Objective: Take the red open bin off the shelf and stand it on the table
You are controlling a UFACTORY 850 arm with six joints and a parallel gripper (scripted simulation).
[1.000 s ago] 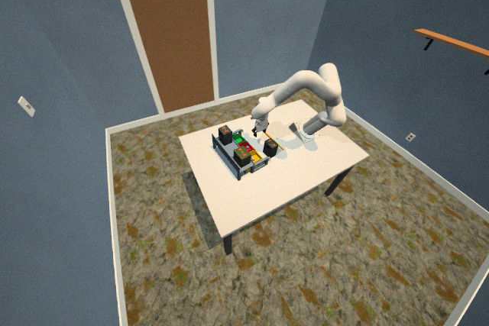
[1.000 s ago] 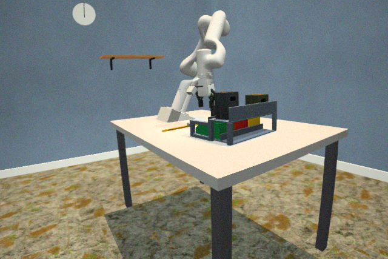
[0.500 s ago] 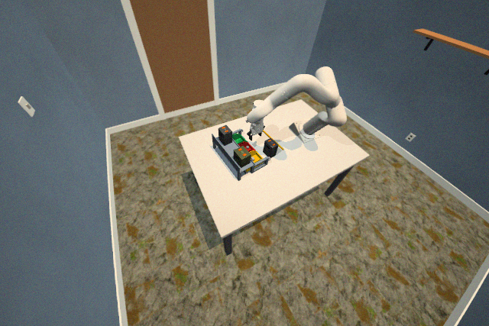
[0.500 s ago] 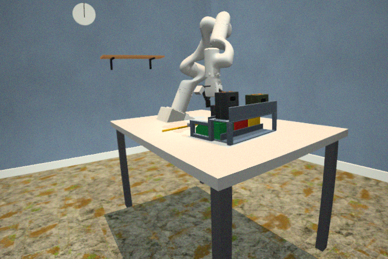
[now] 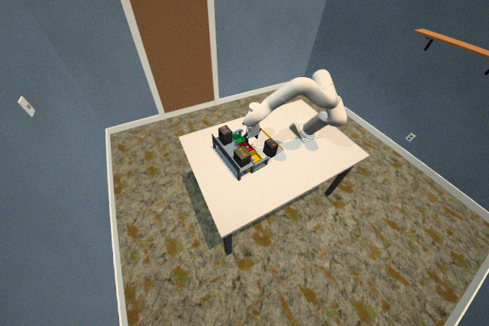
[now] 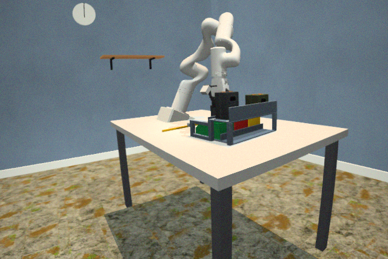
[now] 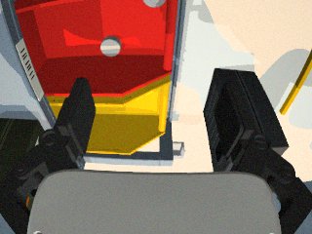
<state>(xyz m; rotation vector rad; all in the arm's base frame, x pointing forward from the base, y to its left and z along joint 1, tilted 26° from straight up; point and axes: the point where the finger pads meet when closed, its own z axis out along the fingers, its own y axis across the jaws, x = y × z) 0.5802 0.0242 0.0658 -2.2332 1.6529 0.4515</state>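
The red open bin sits on the grey shelf between the green bin and the yellow bin. Round grey parts lie in the red bin. My gripper is open and empty, above the bins' front side. In the wrist view its left finger overlaps the edge between the red and yellow bins; its right finger is outside the shelf. In the exterior view the fingers are mostly hidden.
A black box stands on the table close before the shelf, overlapped by the right finger in the wrist view. A dark box and an olive box stand atop the shelf. A yellow rod lies in front.
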